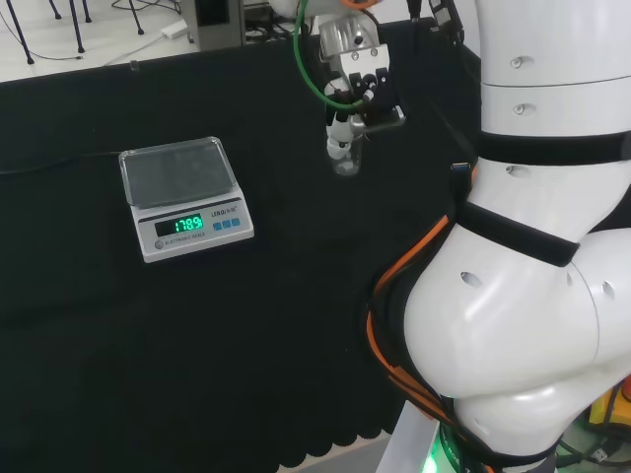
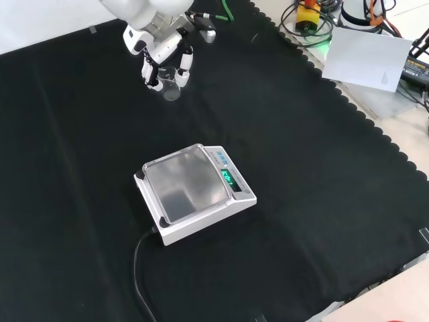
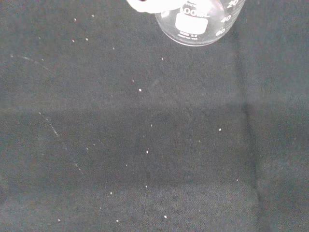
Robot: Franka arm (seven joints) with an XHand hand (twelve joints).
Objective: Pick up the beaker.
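A small clear glass beaker (image 2: 170,86) is at the far end of the black cloth, between the fingers (image 2: 184,64) of the black and white hand (image 2: 161,50). The fingers curl down on both sides of the glass. In the head view the beaker (image 1: 346,160) sits just under the hand (image 1: 357,94), right of the scale. The wrist view has the beaker (image 3: 198,26) close up with printed marks, and a white finger (image 3: 145,5) lies against its wall. I cannot tell whether its base touches the cloth.
A white digital scale (image 2: 194,191) with a steel pan and lit green display stands mid-cloth, its cable trailing toward the near edge. In the head view the scale (image 1: 184,197) is left of the hand. The arm's white links (image 1: 532,246) stand at the right.
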